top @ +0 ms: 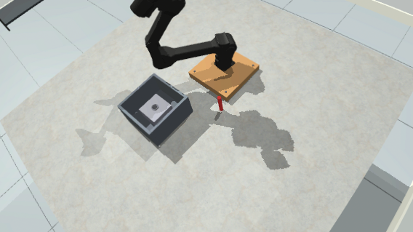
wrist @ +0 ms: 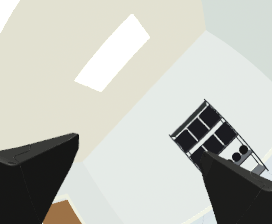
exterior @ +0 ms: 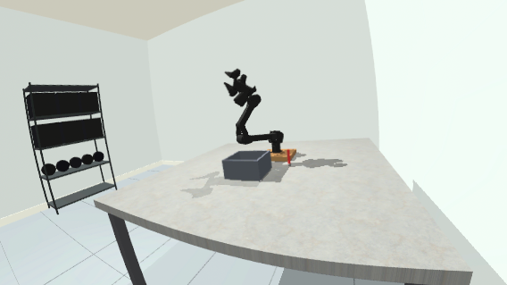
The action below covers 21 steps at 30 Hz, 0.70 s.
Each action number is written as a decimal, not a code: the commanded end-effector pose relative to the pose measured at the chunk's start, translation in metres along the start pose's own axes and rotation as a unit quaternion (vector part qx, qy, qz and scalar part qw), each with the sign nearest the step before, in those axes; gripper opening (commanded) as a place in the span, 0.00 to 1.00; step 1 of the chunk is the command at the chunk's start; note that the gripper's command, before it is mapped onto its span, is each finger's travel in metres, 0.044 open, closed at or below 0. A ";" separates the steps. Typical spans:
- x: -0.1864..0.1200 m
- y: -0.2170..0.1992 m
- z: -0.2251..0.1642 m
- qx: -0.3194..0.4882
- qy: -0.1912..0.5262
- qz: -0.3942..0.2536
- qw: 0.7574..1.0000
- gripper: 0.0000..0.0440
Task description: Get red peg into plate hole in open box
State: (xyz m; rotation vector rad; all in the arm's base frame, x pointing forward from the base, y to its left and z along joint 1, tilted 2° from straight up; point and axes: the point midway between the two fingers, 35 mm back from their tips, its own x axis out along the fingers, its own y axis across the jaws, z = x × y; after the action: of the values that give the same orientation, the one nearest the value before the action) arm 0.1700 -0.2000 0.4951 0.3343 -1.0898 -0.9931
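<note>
The step in hand, judged from the layout, is the approach to the red peg (top: pixel 220 104) (exterior: pixel 288 157); picking up, lowering and seating are all outstanding. The peg stands upright, or close to it, on the worktop (top: pixel 203 191) (exterior: pixel 286 217), just beside the wooden base plate (top: pixel 251 68) (exterior: pixel 292 153) and apart from the open box (top: pixel 174 121) (exterior: pixel 243 170). Inside the box, the pale plate (top: pixel 147 109) lies at the bottom with its round hole uncovered. The claw (exterior: pixel 228 81) (wrist: pixel 142 151) is raised well above the worktop and directed away from the peg; its fingers are wide apart with nothing between them. In the wrist view they frame the ceiling, the wall and the shelf rack (exterior: pixel 29 146). The next move requires the arm (top: pixel 193 50) (exterior: pixel 248 116) to swing the claw round toward the peg, point the fingers downward, and descend with one finger on each side of the shaft. Clearance on the base plate side appears limited, though the small scale of the peg makes this difficult to confirm. Close only after alignment; off-centre contact could topple the peg.
</note>
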 end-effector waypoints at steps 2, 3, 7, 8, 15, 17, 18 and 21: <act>0.000 0.004 0.014 0.023 -0.020 0.017 0.999 0.98; 0.000 0.005 0.021 0.035 -0.030 0.024 0.999 1.00; -0.001 0.007 0.049 0.083 -0.072 0.049 0.993 1.00; -0.001 0.008 0.056 0.095 -0.082 0.056 0.990 1.00; -0.009 0.010 0.104 0.174 -0.154 0.106 0.967 1.00; -0.013 0.011 0.117 0.195 -0.174 0.122 0.957 1.00; -0.015 0.011 0.124 0.205 -0.184 0.131 0.952 1.00; -0.022 0.012 0.144 0.233 -0.212 0.159 0.936 1.00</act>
State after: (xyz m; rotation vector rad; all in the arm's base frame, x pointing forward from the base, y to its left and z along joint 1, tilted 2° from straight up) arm 0.0708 -0.1576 0.5505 0.3381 -1.6315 -0.6120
